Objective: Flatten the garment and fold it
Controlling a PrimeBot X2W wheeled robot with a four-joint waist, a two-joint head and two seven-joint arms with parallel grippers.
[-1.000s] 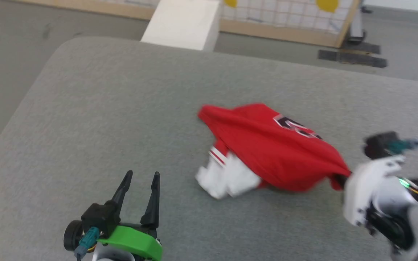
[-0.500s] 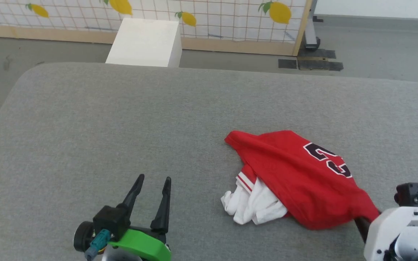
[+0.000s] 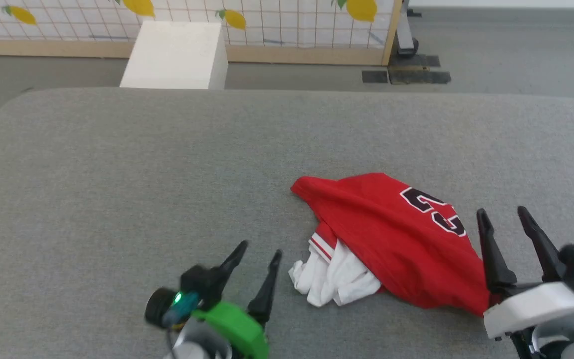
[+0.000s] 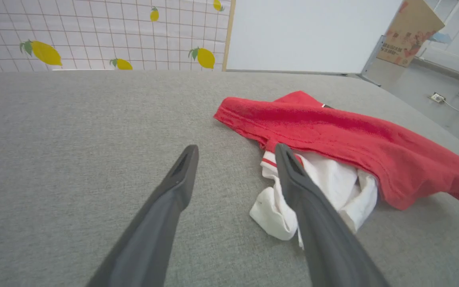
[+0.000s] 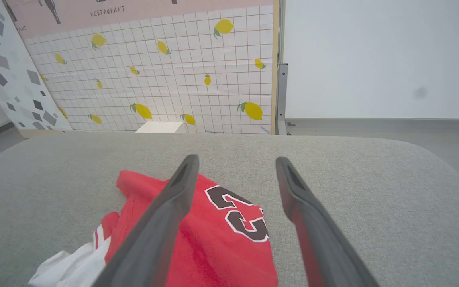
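The garment (image 3: pixel 391 239) lies crumpled on the grey padded table (image 3: pixel 117 174): a red hump with a black "23" outlined in white, and a bunched white sleeve with red-striped trim sticking out at its front left. My left gripper (image 3: pixel 259 249) stands open just left of that white sleeve, empty. In the left wrist view the garment (image 4: pixel 353 139) lies right of my left gripper (image 4: pixel 235 148). My right gripper (image 3: pixel 501 212) is open over the garment's right end, holding nothing. From the right wrist, the garment (image 5: pixel 221 235) lies under and left of my right gripper (image 5: pixel 235 159).
A white box (image 3: pixel 175 55) stands on the floor beyond the table's far edge, before a lemon-print grid panel (image 3: pixel 267 20) in a wooden frame. Bare grey table spreads wide to the left and behind the garment.
My right gripper has opened and let go of the garment's right end, then risen above it. The garment has settled on the table. The left gripper has shifted toward the white sleeve; the camera moved too.
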